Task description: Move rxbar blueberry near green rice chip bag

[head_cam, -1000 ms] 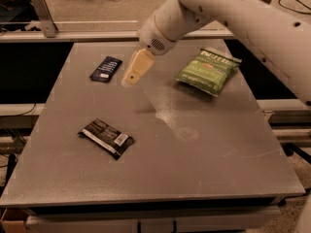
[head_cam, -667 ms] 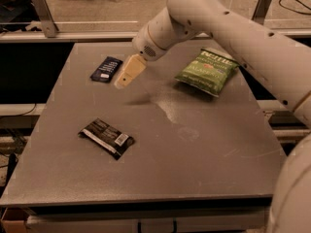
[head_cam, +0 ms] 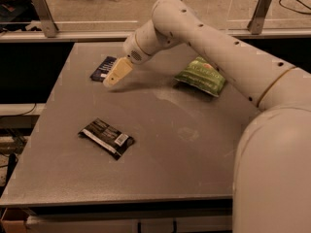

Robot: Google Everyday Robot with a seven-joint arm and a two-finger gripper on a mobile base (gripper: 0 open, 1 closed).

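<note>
The rxbar blueberry (head_cam: 102,68) is a small dark navy wrapper lying flat at the far left of the grey table (head_cam: 160,154). My gripper (head_cam: 112,79) hangs just above the table, right beside the bar's right end and partly in front of it. The green rice chip bag (head_cam: 201,75) lies at the far right of the table, well to the right of the bar, partly behind my white arm.
A longer black-brown wrapper with a white barcode patch (head_cam: 106,137) lies near the table's left front. My arm's white forearm (head_cam: 228,47) reaches across the table's right half. A metal rail with posts (head_cam: 41,11) runs behind the table.
My gripper has moved left and down, from the table's middle back area to the rxbar's right end. The packets have not moved.
</note>
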